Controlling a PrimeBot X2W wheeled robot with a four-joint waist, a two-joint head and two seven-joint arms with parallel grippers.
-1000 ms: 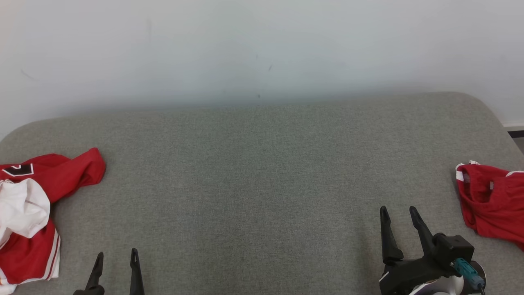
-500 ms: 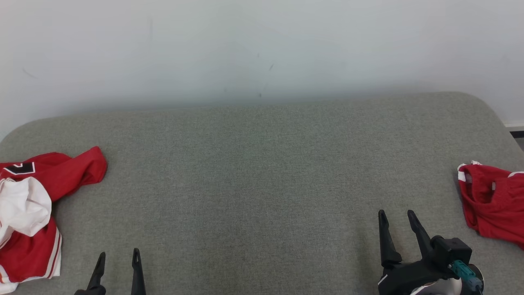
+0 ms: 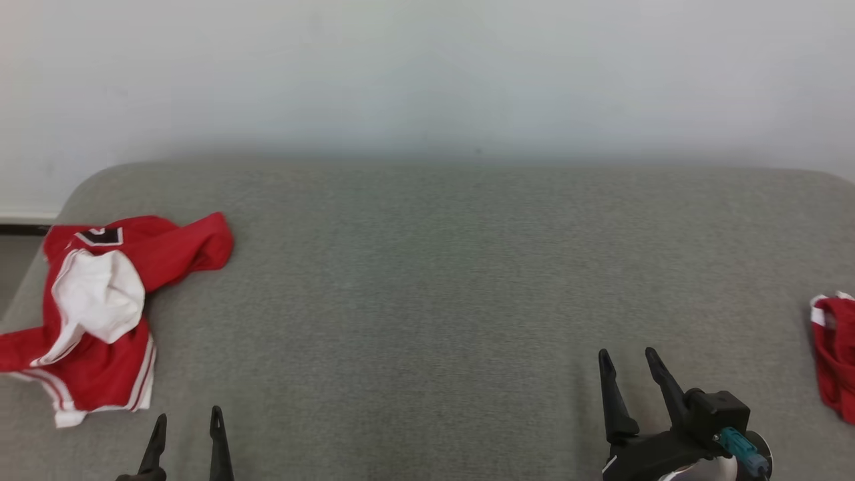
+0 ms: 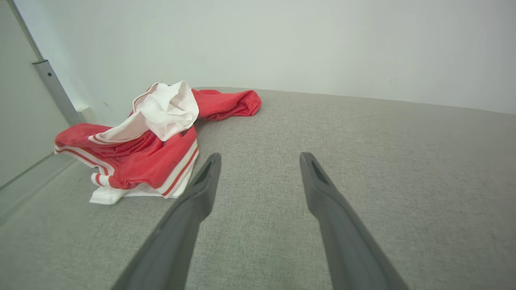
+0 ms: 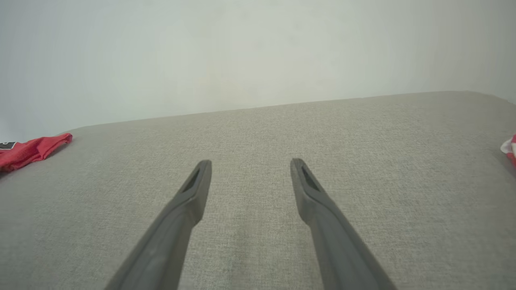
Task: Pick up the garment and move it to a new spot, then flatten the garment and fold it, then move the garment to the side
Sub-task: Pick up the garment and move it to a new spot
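- Two hands hang over the grey bench (image 3: pixel 427 280), both empty with fingers spread apart; the left hand (image 3: pixel 188 414) is at the front edge near the left end; the right hand (image 3: pixel 627 352) is at the front edge toward the right end
- The red-and-white garment (image 3: pixel 100 321) lies crumpled at the left edge, near the left hand but not touching it
- A second red garment (image 3: pixel 835 354) lies at the right edge, well apart from the right hand
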